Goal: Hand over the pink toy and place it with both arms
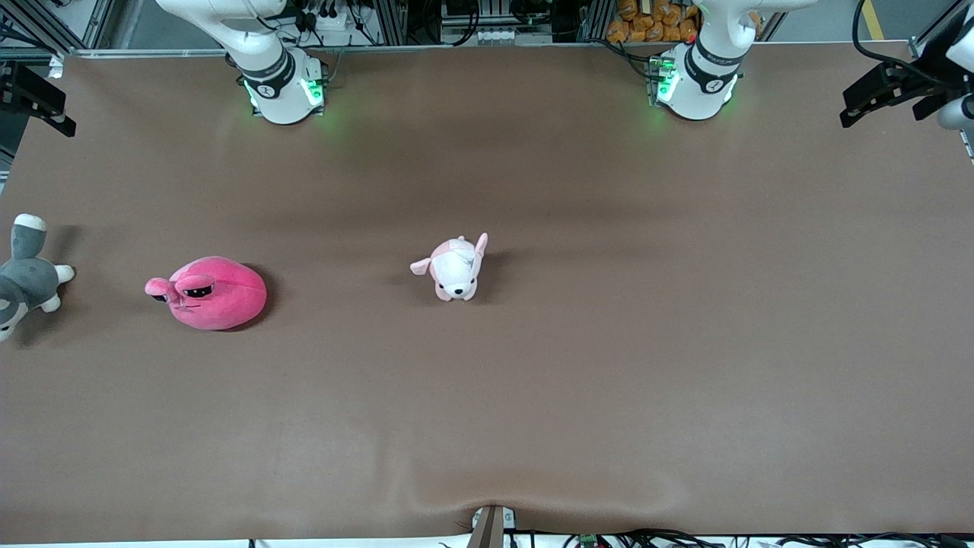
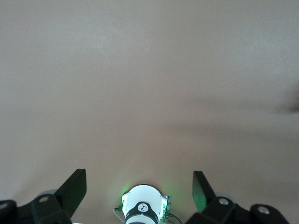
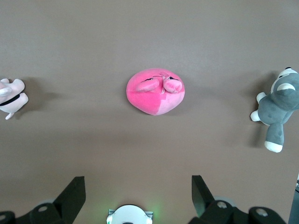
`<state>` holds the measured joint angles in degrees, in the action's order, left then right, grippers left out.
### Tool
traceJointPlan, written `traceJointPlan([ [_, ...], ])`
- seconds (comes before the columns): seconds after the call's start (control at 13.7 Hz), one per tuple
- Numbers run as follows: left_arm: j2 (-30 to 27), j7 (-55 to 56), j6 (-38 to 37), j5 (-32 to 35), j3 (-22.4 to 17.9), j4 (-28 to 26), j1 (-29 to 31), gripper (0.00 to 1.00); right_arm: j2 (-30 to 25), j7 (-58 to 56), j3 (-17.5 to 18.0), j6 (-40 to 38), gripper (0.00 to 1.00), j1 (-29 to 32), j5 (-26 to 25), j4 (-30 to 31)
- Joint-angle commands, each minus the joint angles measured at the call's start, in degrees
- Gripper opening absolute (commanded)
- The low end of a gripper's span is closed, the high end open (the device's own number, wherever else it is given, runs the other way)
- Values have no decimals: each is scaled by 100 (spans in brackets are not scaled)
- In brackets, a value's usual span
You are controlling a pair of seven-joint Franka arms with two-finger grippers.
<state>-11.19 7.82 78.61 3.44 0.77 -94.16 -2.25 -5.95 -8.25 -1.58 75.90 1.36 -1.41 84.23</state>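
Both my arms wait, raised over the brown table. My left gripper hangs released over bare cloth by my left base, fingers spread wide. My right gripper is likewise released, holding nothing, over the table by my right base, looking down at the pink toy. That toy lies on the table toward the right arm's end: round, soft, hot-pink plush, half-lidded black eyes. A grey-and-white plush lies at the table edge on that same end. A pale puppy plush sits mid-table, well apart from the toy. Wide bare cloth lies nearer the camera, slightly rippled at its edge.
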Motion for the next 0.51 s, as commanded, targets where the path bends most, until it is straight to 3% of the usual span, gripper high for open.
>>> traceJointPlan([
  [0.0,47,-106,-127,17,3,205,58,100,41,-18,-26,-76,100,-48,18,-109],
  [0.44,47,-106,-144,17,3,213,102,100,32,-18,-26,-102,100,-48,18,-109],
])
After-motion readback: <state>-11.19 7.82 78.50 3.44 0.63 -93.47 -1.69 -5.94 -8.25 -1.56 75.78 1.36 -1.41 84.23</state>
